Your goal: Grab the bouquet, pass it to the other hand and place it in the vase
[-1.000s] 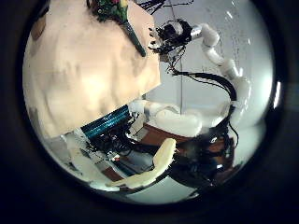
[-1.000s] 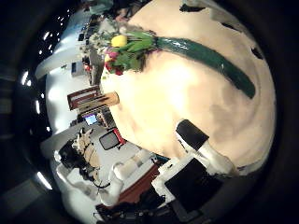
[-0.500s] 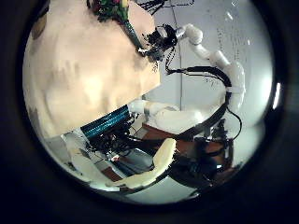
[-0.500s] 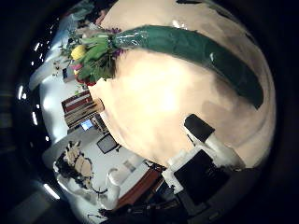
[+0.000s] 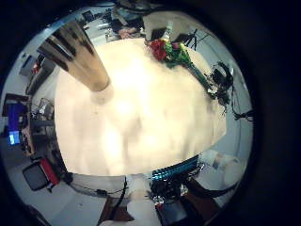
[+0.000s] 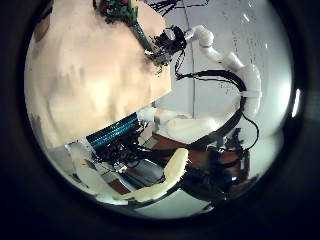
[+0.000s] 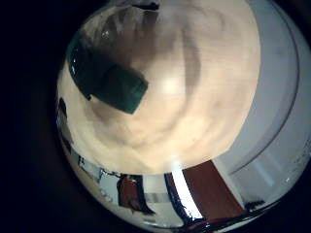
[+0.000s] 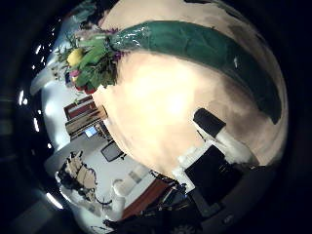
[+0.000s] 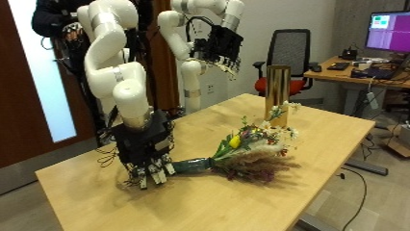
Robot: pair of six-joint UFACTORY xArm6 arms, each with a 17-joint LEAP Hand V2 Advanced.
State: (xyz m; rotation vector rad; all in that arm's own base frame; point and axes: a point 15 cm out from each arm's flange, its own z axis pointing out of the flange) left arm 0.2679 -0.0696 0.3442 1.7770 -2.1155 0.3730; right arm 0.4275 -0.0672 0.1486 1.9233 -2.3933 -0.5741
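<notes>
Right robot hand [image 9: 147, 162] is down at the table [image 9: 333, 144], its fingers pointing downward around the green-wrapped stem end of the bouquet [image 9: 246, 152]. From the outside view I cannot tell whether they have closed on the wrap or only straddle it. In the right thumb side palm view the green wrap [image 8: 200, 47] fills much of the picture, so I judge the palm is very close over it. The bouquet lies flat on the table, stems toward this robot hand and flower heads toward the vase [image 9: 277, 92]; that makes the stem end the natural place to take it.

Left robot hand [image 9: 220, 46] hangs high above the table's far side, well apart from everything, fingers relaxed and holding nothing. I read that as waiting for the handover. The tall golden vase stands upright near the far edge, just beyond the blooms and empty. I judge the pickup is in hand; the pass and placing are not yet done.
</notes>
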